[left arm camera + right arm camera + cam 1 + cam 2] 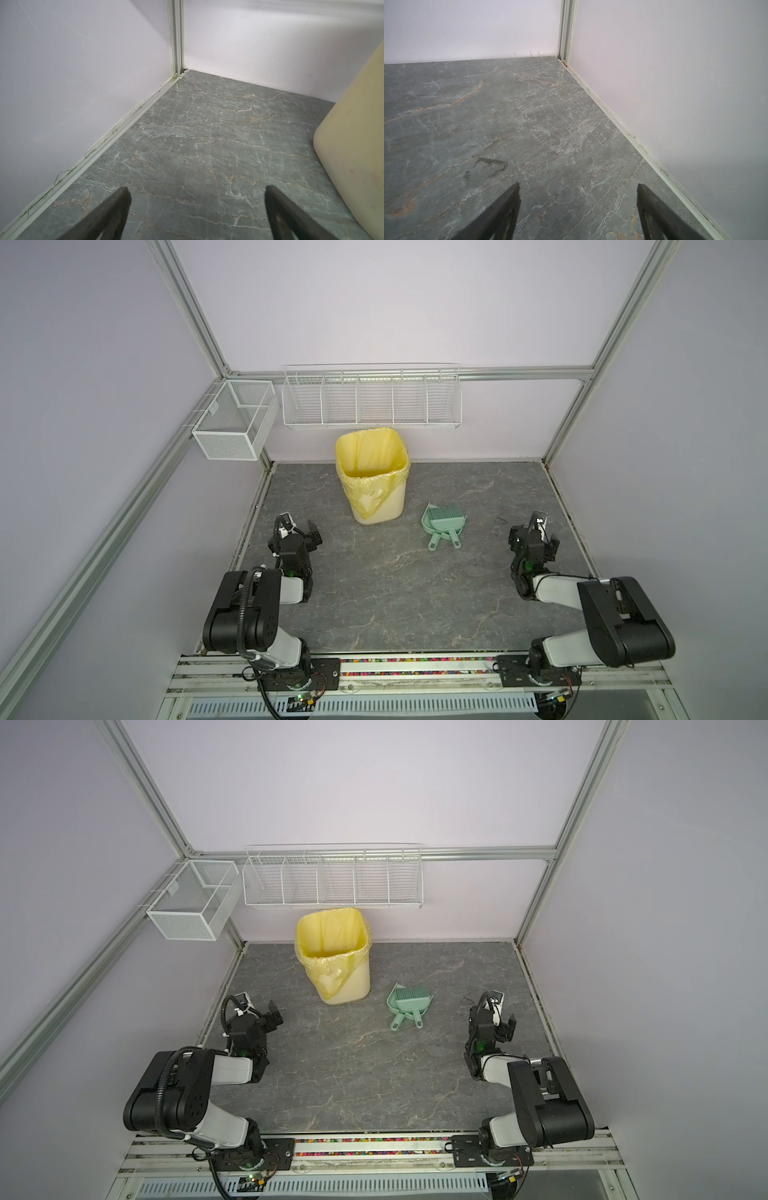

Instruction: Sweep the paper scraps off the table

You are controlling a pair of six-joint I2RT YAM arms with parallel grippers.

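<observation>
Both jaws wide open, holding nothing; brush (447,514) lies in dustpan (427,521) nr yellow-bagged bin (392,502).

Left arm (286,589), right arm (623,626): black joints, pale grey links; ribbed black cable (242,622).

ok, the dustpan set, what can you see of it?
Mint-green plastic dustpan with its matching brush nested inside, bristles toward the back wall, both handles pointing the opposite way and splayed apart. It lies flat on the table, right of the yellow-lined bin and clear of it. Nothing else touches it.
</observation>
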